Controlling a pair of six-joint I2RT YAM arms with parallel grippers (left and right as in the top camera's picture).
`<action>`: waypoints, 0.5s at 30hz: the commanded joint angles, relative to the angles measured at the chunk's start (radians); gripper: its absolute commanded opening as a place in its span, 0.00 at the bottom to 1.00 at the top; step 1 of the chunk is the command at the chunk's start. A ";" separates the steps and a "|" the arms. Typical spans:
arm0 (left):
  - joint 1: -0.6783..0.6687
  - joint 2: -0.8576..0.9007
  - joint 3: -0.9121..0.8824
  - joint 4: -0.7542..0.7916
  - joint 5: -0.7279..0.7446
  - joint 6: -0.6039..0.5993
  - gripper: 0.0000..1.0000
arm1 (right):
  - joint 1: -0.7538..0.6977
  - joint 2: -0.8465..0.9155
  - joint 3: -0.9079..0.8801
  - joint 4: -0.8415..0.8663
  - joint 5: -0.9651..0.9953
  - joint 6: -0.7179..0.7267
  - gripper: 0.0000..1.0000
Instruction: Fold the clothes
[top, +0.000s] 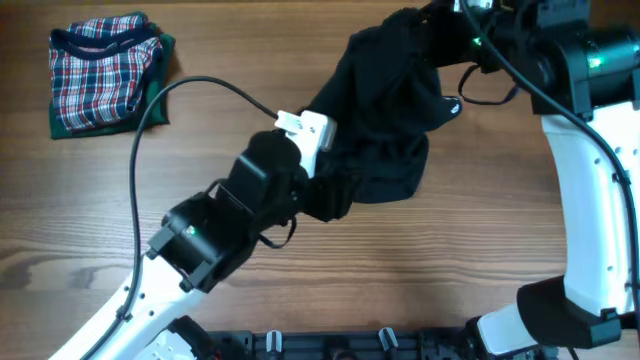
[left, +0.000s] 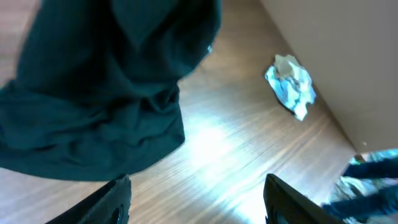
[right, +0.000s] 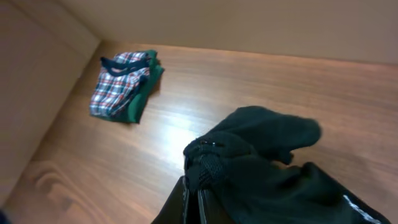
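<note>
The black shirt (top: 385, 130) is bunched up, its lower part hanging over the wooden table and its upper part lifted toward the back right. My right gripper (right: 194, 188) is shut on a fold of the shirt (right: 261, 162), which hangs down from the jaws. In the overhead view that gripper (top: 448, 30) sits at the shirt's raised end. My left gripper (left: 198, 182) is open well above the table, at the left side of the hanging shirt. Nothing lies between its fingers (left: 115, 199).
A folded red, white and blue plaid garment (top: 105, 70) lies at the back left, also seen from the right wrist (right: 121, 84). A small pale blue and white cloth (left: 291, 84) lies by the wall. The left arm's black cable (top: 170, 95) loops over the table.
</note>
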 joint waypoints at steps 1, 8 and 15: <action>-0.056 0.039 0.007 0.081 -0.169 0.024 0.68 | 0.002 -0.066 0.031 -0.006 -0.105 0.021 0.04; -0.125 0.226 0.007 0.314 -0.443 -0.013 0.72 | 0.002 -0.105 0.031 -0.048 -0.157 0.015 0.04; -0.124 0.247 0.007 0.327 -0.627 -0.014 0.75 | 0.002 -0.105 0.031 -0.076 -0.202 -0.013 0.04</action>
